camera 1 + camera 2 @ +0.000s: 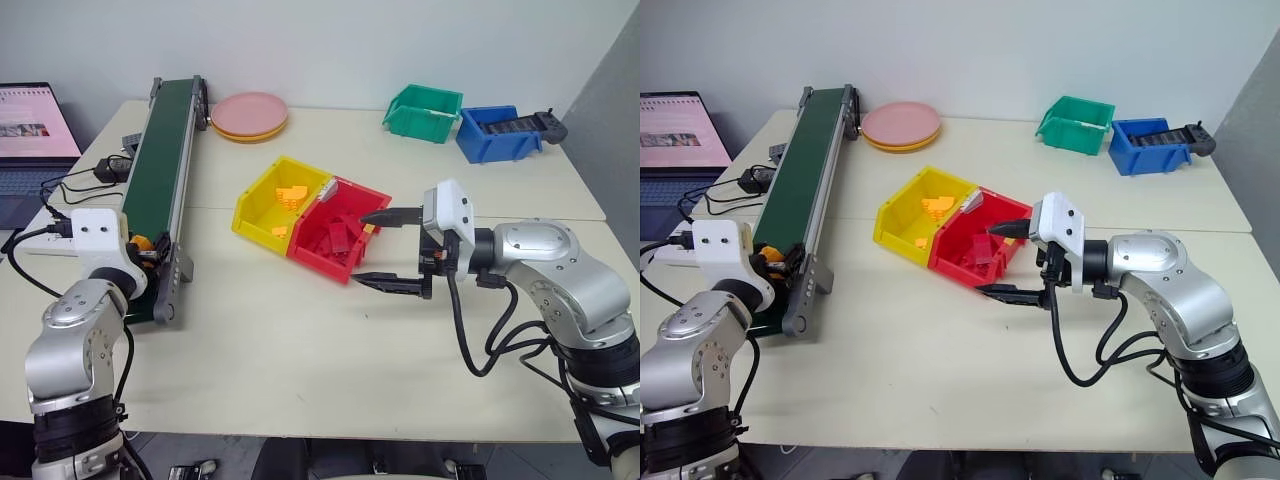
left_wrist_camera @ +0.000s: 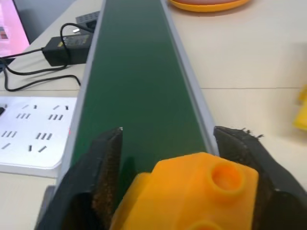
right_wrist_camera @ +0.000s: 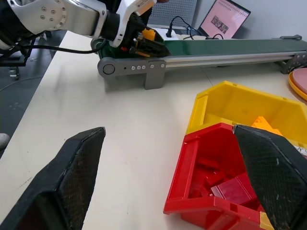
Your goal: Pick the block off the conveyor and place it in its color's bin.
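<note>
Pale tabletop [image 1: 300, 340] fills the head views beneath a plain wall, with a laptop [image 1: 30, 135] at nine o'clock and a stack of pink plates [image 1: 249, 114] near twelve. Running from about eleven o'clock down toward eight is the conveyor [image 1: 160, 170], its near end within easy reach of the left arm. At that near end the left gripper [image 2: 165, 191] has the block [image 2: 192, 191] between its two fingers; in the left wrist view the pads sit close on either side of the orange brick, narrow but with a slight gap visible on at least one side, so a firm clamp cannot be confirmed. The block rests on the belt, low between the rails.

Near the middle of the table sits the yellow bin [image 1: 262, 205], joined to the red bin [image 1: 350, 262] and tipped with open fronts facing up, probably so pieces can be dropped in from above. It already holds a few orange pieces. Just at three o'clock of the red bin hangs the right gripper [image 1: 390, 250], fingers spread wide and empty, likely parked out of the way. Green [image 1: 425, 112] and blue [image 1: 497, 133] bins stand toward one o'clock.
</note>
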{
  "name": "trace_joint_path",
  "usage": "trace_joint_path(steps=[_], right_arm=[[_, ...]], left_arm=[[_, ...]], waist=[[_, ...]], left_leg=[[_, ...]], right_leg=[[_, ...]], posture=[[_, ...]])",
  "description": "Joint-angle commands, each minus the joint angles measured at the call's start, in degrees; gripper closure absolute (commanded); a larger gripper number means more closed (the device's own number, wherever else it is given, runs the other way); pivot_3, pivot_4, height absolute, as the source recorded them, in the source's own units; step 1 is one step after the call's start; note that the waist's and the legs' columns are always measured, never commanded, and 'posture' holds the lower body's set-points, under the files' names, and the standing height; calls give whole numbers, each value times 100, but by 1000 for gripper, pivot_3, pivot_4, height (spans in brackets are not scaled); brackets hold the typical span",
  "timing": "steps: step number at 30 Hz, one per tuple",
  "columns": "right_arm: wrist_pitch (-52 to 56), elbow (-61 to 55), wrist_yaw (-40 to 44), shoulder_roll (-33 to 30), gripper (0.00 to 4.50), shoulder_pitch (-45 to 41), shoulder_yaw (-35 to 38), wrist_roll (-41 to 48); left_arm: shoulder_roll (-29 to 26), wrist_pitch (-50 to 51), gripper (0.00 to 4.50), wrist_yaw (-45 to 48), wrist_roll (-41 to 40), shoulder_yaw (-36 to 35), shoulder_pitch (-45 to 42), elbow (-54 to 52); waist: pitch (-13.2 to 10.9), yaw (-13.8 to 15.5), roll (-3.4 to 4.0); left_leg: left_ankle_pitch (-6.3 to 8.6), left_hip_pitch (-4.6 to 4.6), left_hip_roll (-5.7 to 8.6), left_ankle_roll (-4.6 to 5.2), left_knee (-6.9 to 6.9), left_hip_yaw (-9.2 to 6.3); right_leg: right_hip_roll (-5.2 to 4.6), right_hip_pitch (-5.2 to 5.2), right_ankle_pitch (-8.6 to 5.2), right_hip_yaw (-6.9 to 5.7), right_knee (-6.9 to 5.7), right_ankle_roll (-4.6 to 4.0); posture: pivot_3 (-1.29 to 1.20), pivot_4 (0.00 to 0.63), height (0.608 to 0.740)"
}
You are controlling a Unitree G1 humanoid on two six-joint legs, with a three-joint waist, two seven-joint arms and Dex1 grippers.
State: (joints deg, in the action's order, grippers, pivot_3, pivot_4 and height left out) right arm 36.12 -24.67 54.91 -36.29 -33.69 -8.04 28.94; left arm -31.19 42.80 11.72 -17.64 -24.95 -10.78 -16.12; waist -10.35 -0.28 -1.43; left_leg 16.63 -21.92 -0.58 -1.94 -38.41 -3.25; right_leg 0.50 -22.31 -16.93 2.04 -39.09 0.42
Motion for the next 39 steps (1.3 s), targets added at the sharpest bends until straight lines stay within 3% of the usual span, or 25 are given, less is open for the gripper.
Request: trace_joint_path(steps=[1,4,12,17,24,29,33,37,39], right_arm=[[5,-197,-29,-58,0,-65,184,113],[1,-163,-16,-39,0,-121,185,125],[-13,-118,47,-56,0,-219,224,210],[3,-110,10,-168,0,-271,272,191],[645,-448,-456,-627,0,-255,700,223],[900,-636,-592,-831,0,-230,933,377],[1077,-956,-838,-943,0,-9,1181,424],[1170,-1115,-993,-956,0,90,1216,482],[1189,-1149,-1031,-964,0,115,1216,492]], left_arm=[[-18,215,2543,-94,-49,-81,108,-667],[-57,302,2951,-126,-35,-71,92,-867],[-225,408,2951,-96,9,70,-206,-1222],[-391,506,2951,423,-335,555,-987,-1115],[-331,113,2951,1257,-385,1474,-2350,210],[-289,-274,2951,1545,-241,1791,-2723,869],[150,-1035,2951,1597,159,2240,-3331,2177],[325,-1381,2951,1786,247,2296,-3546,2744],[355,-1513,2251,1848,301,2305,-3587,2907]], waist=[[0,1,0],[0,2,0],[0,3,0],[-1,23,-2],[-1,16,-2],[-2,-16,-1],[-2,29,-1],[-2,34,-2],[-2,28,-2]], left_leg=[[0,0,0,0,3,0],[0,1,2,0,13,1],[-1,3,2,-1,24,2],[-2,2,4,-2,23,3],[-3,2,8,-4,22,8],[-4,-1,2,-5,35,19],[-4,-15,2,-4,32,20],[-4,-24,10,-3,20,24],[-4,-28,11,-4,18,27]], right_leg=[[0,0,0,1,2,0],[-2,0,0,1,7,0],[-1,-2,0,-1,10,0],[-1,-1,0,-2,10,0],[-2,-1,0,3,10,1],[2,-17,-1,10,12,0],[2,-32,-1,9,7,0],[-2,-31,2,16,8,4],[-4,-33,2,18,9,4]], posture=[[0,150,740],[0,150,740],[0,150,740],[0,150,740],[0,150,740],[0,150,740],[0,150,740],[0,150,740],[0,150,740]])
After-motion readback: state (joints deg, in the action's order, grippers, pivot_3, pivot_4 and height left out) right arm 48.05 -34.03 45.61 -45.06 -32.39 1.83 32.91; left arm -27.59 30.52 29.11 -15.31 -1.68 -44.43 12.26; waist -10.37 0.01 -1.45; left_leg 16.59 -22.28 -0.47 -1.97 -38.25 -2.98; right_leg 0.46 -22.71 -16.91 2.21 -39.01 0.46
